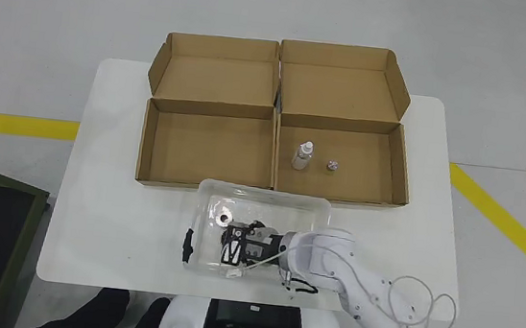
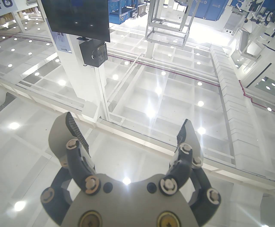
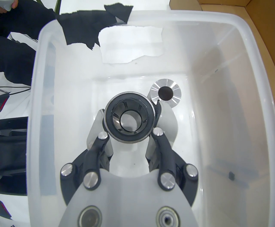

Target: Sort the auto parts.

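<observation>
The right arm's fingers (image 3: 169, 122) grip a black bearing (image 3: 129, 103) inside a clear bin (image 3: 35, 107) on the desk (image 1: 105, 196).
A silver disc (image 3: 165, 93) lies just beside the bearing on the bin floor. The left arm's fingers (image 2: 60, 137) are spread wide, holding nothing.

black-rimmed steel ring bearing (image 3: 108, 117), grey metal inside; silver round disc (image 3: 165, 93), black centre, radial facets; translucent white plastic bin (image 3: 214, 64) with torn black tape (image 3: 81, 28); brown cardboard boxes (image 1: 209, 149); white bench (image 1: 104, 205); yellow floor stripe (image 1: 16, 125).
</observation>
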Available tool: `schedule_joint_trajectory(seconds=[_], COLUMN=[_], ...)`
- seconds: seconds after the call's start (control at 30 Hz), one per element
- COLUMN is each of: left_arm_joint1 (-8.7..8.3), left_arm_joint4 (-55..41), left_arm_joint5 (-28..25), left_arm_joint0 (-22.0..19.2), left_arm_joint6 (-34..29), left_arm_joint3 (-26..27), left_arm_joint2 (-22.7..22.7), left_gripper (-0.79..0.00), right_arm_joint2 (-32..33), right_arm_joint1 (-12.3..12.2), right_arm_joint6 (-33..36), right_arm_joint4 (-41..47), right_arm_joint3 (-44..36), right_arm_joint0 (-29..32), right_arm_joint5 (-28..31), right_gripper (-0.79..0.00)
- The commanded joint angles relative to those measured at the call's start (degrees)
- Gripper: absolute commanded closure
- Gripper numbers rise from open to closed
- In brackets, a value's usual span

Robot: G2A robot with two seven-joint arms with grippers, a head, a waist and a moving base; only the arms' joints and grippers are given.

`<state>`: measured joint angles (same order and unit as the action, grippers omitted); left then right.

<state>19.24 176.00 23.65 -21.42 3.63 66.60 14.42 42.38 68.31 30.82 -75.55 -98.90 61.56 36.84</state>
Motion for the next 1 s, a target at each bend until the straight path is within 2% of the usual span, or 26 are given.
schedule_joint_trajectory(seconds=[0.0, 0.03, 0.5, 0.97], left_arm_joint1=[0.0, 0.0, 0.0, 0.0], left_arm_joint4=[0.0, 0.0, 0.0, 0.0], left_arm_joint5=[0.0, 0.0, 0.0, 0.0], left_arm_joint0=[0.0, 0.0, 0.0, 0.0], left_arm_joint6=[0.0, 0.0, 0.0, 0.0], left_arm_joint3=[0.0, 0.0, 0.0, 0.0], left_arm_joint2=[0.0, 0.0, 0.0, 0.0], left_gripper=[-0.785, -0.785, -0.785, -0.785], right_arm_joint2=[0.41, 0.7, 8.44, 15.78], right_arm_joint1=[-0.09, -0.17, -2.01, -3.07], right_arm_joint6=[-0.03, 0.05, -1.69, -11.09], right_arm_joint4=[0.48, 0.68, 6.25, 18.39], right_arm_joint3=[-0.54, -0.87, -8.46, -12.01], right_arm_joint0=[0.2, 0.36, 4.77, 7.55], right_arm_joint5=[0.36, 0.56, 1.7, 5.19], right_gripper=[-0.028, 0.0, 0.0, 0.0])
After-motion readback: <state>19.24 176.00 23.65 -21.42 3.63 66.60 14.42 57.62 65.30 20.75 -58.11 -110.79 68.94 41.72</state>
